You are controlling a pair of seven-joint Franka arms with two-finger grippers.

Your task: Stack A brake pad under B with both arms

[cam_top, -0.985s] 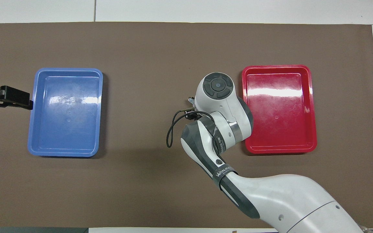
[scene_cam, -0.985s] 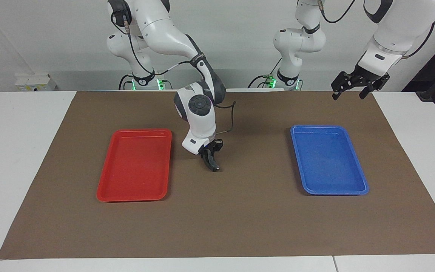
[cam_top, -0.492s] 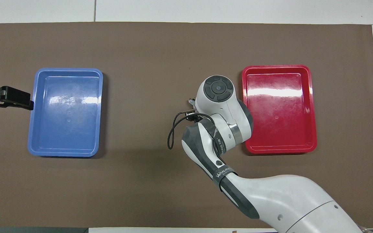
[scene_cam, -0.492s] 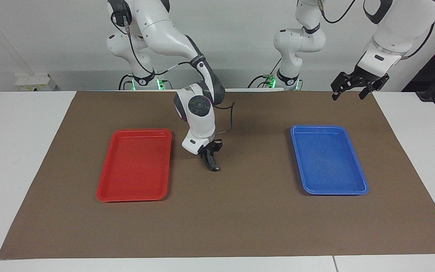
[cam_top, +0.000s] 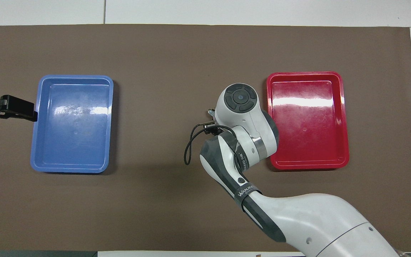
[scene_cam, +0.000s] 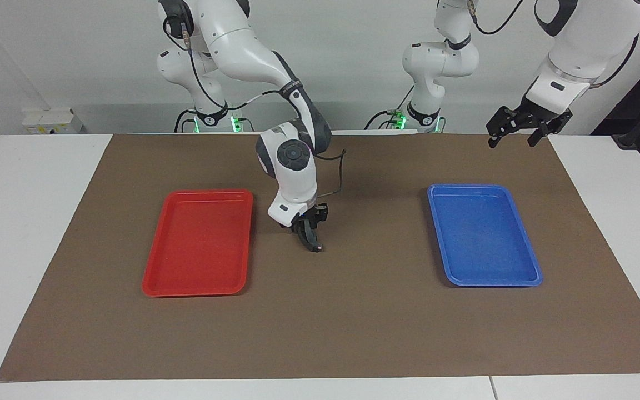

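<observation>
Right gripper [scene_cam: 310, 240] is low over the brown mat [scene_cam: 353, 322] just beside the red tray [scene_cam: 198, 241], toward the blue tray [scene_cam: 484, 233]; a small dark piece shows at its fingertips, but I cannot tell which brake pad it is, and the fingers are letting go of it. Left gripper [scene_cam: 521, 129] waits up in the air, fingers spread and empty, over the blue tray's outer side. No other pad lies visible in either tray or on the mat, so judged from this, the pads are stacked on the mat beneath the right gripper.

R gripper [scene_cam: 310, 238] low, L gripper [scene_cam: 521, 131] raised, waiting.
</observation>
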